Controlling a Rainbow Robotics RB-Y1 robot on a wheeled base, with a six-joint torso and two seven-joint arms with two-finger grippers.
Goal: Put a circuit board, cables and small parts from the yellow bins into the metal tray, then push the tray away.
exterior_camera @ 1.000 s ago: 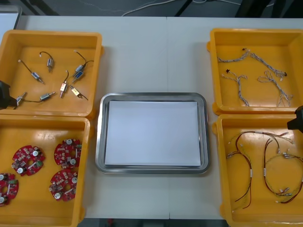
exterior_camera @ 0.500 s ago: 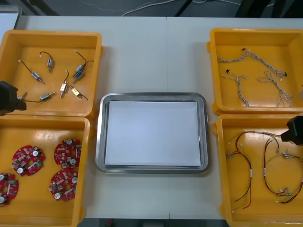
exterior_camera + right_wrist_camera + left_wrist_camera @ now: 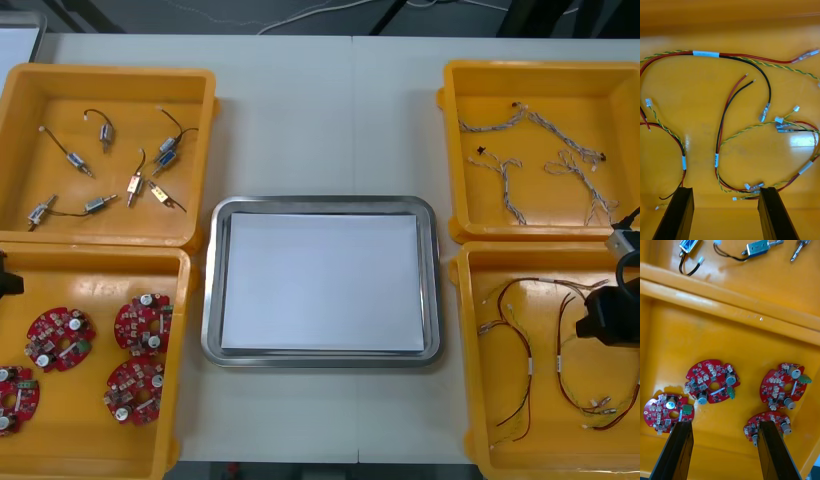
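**Right gripper** (image 3: 725, 191): fingers spread wide, holding nothing and touching nothing. It hangs over the red and yellow cables (image 3: 726, 108). A knot of connectors lies just ahead of one finger, and a sleeved run of cable sits in line with the gap. In the front view this gripper stands at the lower right of the frame, inside the lower right yellow bin (image 3: 470, 330). Judgement: the wide spread and the aim over the loop suit a descent onto a cable, which has not yet been made.

**Left gripper** (image 3: 724, 424): likewise spread and empty. Four circuit boards (image 3: 711, 381) lie ahead of it on the floor of the lower left yellow bin (image 3: 100, 256). One board is partly hidden behind a finger, another sits just ahead of the other finger, and bare bin floor lies between the two. In the front view it shows at the left edge of the frame, at mid-height. Judgement: it is placed to take a board but is centred on none.

**Outward:**
- Small metal parts (image 3: 133, 185) rest in the upper left bin.
- Twisted blue and white cables (image 3: 505, 185) rest in the upper right bin.
- The metal tray (image 3: 212, 300), white inside, sits at the centre of the table (image 3: 320, 120) between the bins, well apart from both grippers.
- Nothing from the bins lies in the tray. Judgement: the task stands at its first picks.
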